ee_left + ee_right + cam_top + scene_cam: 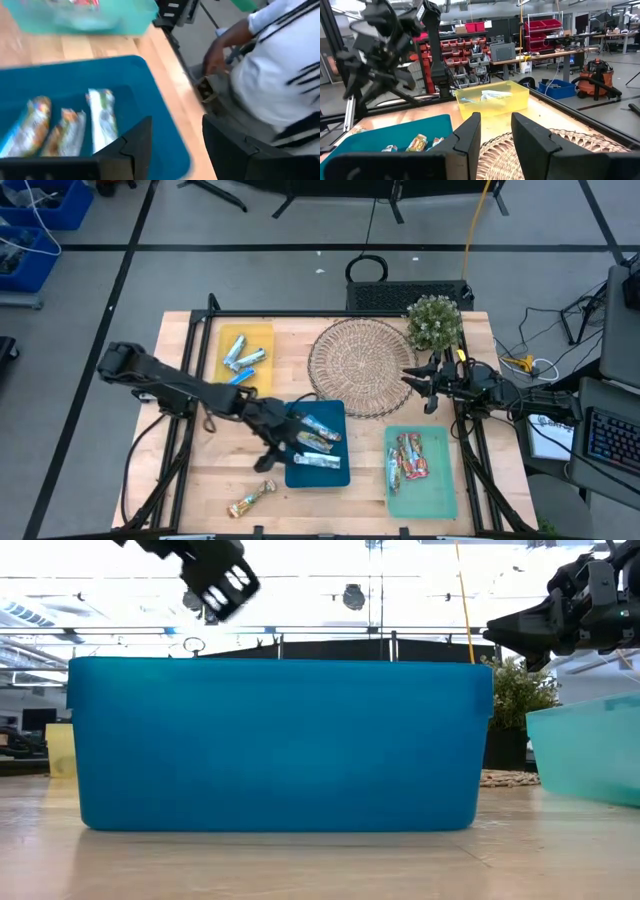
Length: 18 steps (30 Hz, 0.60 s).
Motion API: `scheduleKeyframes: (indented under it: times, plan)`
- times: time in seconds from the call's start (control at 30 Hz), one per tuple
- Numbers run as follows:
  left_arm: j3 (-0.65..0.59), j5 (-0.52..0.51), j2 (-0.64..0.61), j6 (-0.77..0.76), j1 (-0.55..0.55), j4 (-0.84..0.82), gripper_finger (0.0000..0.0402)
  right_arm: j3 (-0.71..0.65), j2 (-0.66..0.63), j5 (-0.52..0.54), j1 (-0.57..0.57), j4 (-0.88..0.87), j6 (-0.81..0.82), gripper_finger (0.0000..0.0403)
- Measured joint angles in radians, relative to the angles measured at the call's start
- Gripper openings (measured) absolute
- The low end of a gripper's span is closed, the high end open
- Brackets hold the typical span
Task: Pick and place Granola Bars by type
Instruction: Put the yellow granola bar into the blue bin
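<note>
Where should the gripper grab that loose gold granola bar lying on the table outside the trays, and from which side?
Grip the gold bar across its narrow middle, coming straight down from above. It lies flat and diagonal on bare wood beside the blue tray, its twisted ends flaring wider, so the fingers should probably straddle its short width. The left gripper, open over that tray, looks nearest.

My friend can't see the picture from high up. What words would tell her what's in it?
The left hand hovers open over a blue tray holding three bars. Blue bars lie in a yellow tray, red ones in a green tray, and one gold bar lies on the table.
</note>
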Motion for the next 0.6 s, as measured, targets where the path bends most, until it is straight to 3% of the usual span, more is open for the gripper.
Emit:
scheduleKeyframes:
  times: [0.17, 0.3, 0.43, 0.6]
  plan:
    - [0.000, -0.047, -0.130, -0.235, -0.050, -0.175, 0.0179, 0.000, 0.000, 0.000, 0.000, -0.002, 0.000, 0.0100]
    - [0.000, -0.151, -0.199, -0.492, -0.130, -0.312, 0.0179, 0.000, 0.000, 0.000, 0.000, -0.001, 0.000, 0.0100]
    - [0.000, -0.290, -0.211, -0.746, -0.246, -0.368, 0.0179, 0.000, 0.000, 0.000, 0.000, -0.001, 0.000, 0.0100]
    - [0.000, -0.426, -0.160, -0.958, -0.386, -0.327, 0.0179, 0.000, 0.000, 0.000, 0.000, -0.001, 0.000, 0.0100]
